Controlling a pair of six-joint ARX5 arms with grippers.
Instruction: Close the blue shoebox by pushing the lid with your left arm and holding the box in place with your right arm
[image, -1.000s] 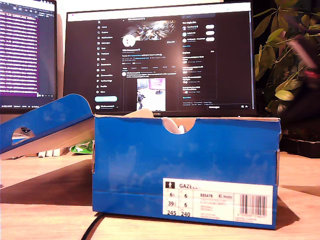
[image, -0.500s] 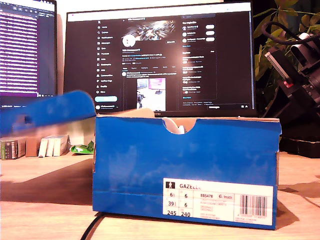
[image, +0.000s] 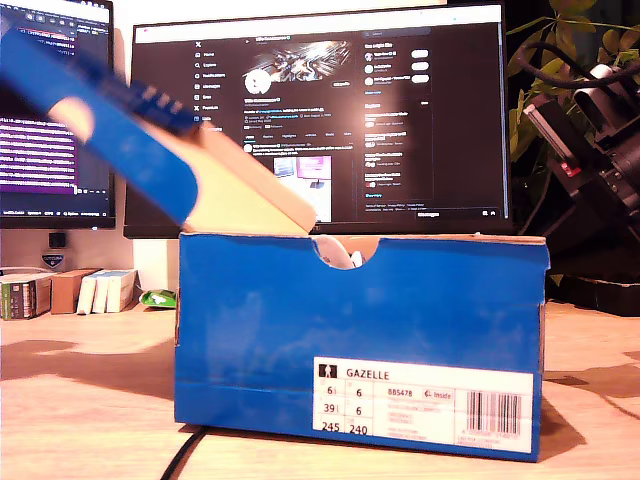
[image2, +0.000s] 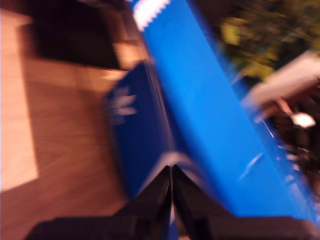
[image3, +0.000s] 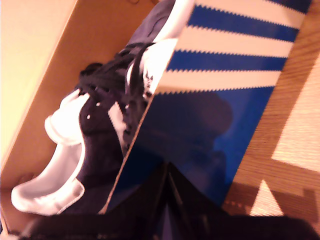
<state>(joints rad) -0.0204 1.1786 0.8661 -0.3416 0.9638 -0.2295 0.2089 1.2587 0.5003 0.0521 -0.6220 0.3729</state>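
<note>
While the blue shoebox (image: 360, 345) stands on the wooden surface (image: 80, 400) in the middle of the exterior view, its lid (image: 150, 140) is raised at a steep slant, hinged along the box's top edge and reaching up toward the exterior view's left. The lid's pale cardboard underside faces the box. The end of the box nearest that camera carries a white size label (image: 420, 400) reading GAZELLE, with a barcode. Inside, the second wrist view shows a dark shoe (image3: 95, 130) with white lining and black laces lying against the box wall. My first end effector (image2: 171, 172) has its tips pressed together, nothing between them, just at the blurred blue lid. My second end effector (image3: 167, 170) is likewise narrowed to a point, empty, close to the box's striped side wall; contact cannot be told. Behind the box stand a large monitor (image: 320, 115), a second screen (image: 55, 110), a plant (image: 575, 110) and small books (image: 70, 290).
</note>
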